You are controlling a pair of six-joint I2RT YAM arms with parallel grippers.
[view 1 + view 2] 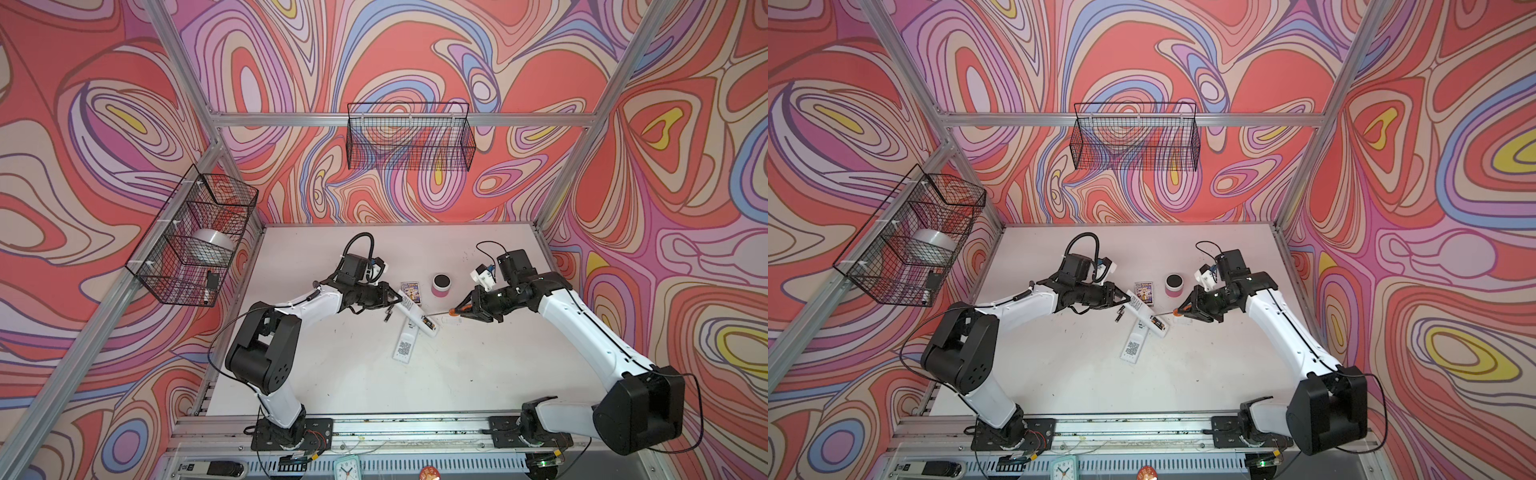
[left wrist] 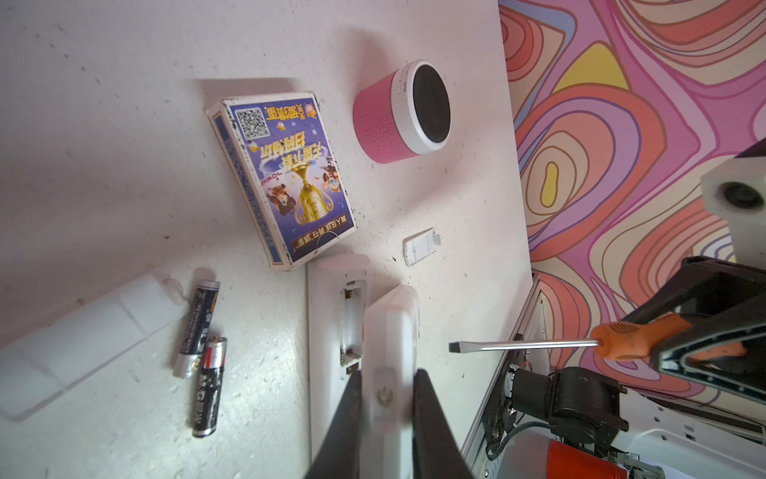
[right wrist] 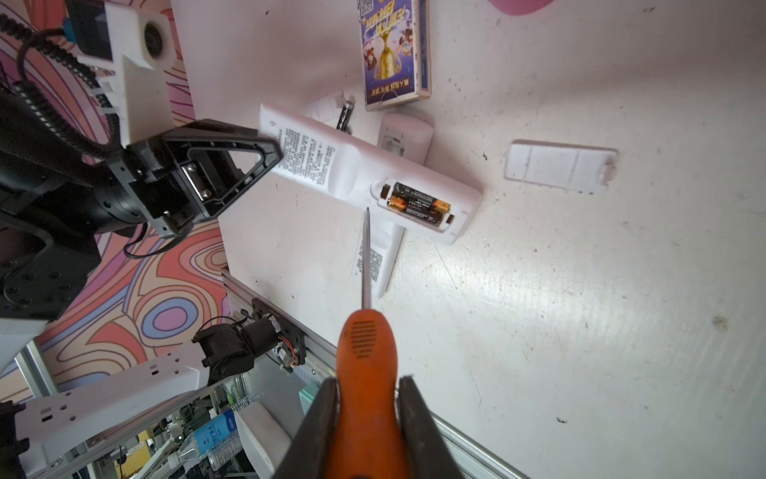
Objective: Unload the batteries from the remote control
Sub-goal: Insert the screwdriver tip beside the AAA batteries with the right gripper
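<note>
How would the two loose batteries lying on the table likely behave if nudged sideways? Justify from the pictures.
The loose batteries are smooth cylinders lying on their sides on the table, so they would probably roll. Their glossy wrap suggests they might slip in a pinch. They look rigid, unlikely to bend.

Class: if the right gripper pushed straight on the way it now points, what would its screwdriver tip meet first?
The screwdriver in the right gripper would likely meet the upper remote first, beside its two batteries; height is unclear.
</note>
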